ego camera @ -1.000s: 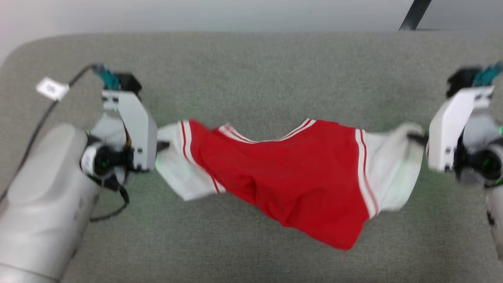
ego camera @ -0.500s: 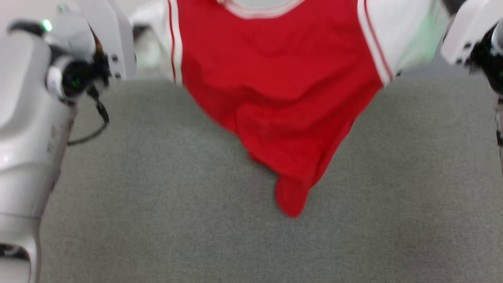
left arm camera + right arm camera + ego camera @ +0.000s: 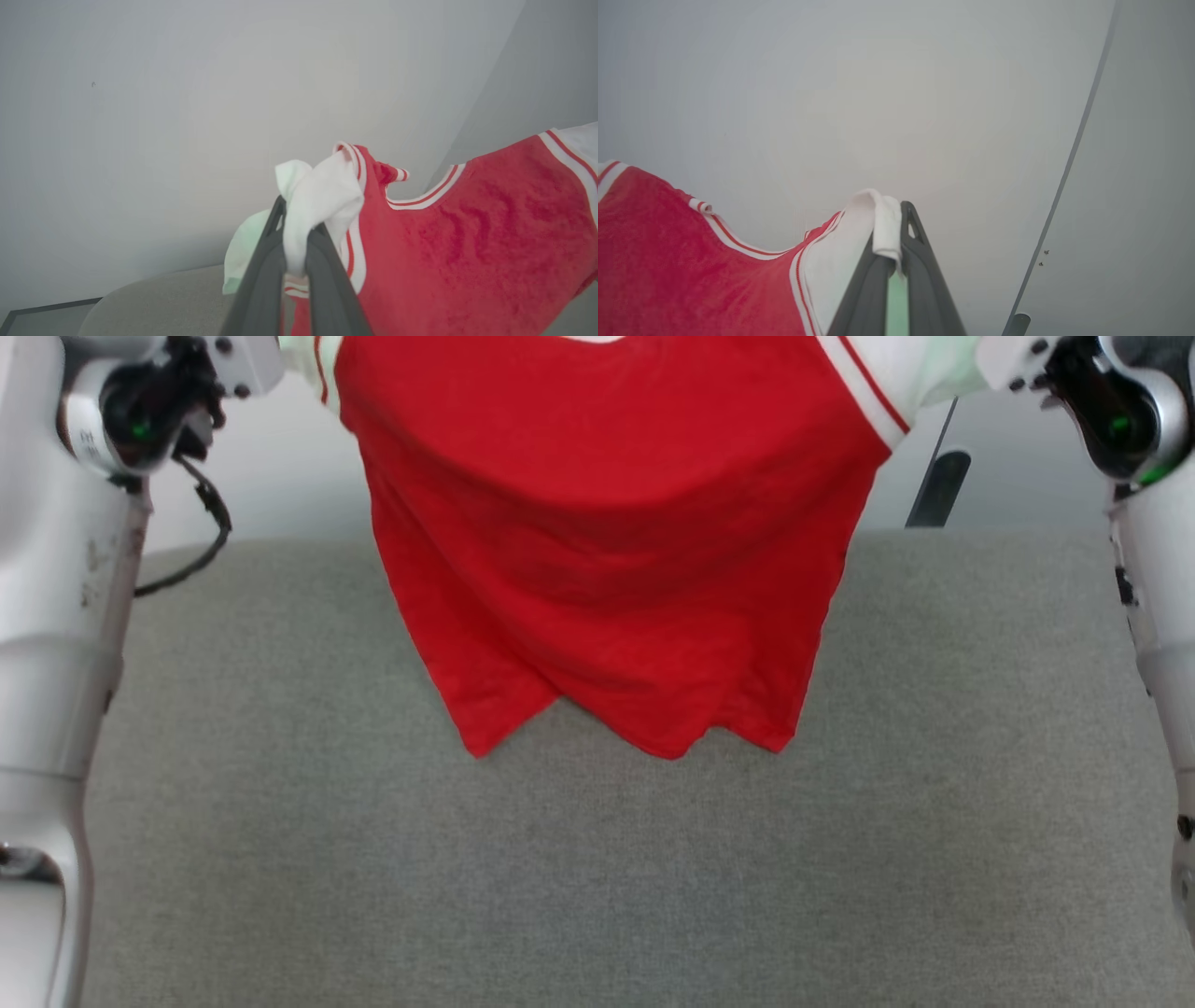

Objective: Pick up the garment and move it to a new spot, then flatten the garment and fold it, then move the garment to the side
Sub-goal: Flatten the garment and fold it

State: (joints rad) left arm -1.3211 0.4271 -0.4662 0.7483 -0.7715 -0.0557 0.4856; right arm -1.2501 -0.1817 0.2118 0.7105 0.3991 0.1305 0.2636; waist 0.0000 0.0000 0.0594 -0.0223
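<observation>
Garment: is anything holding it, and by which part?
The garment is held by both: left gripper shut on one white sleeve, right gripper shut on the other white sleeve.

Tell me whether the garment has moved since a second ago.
Yes, upward: the garment now crosses the far edge of the grey surface, formerly wholly inside it.
</observation>
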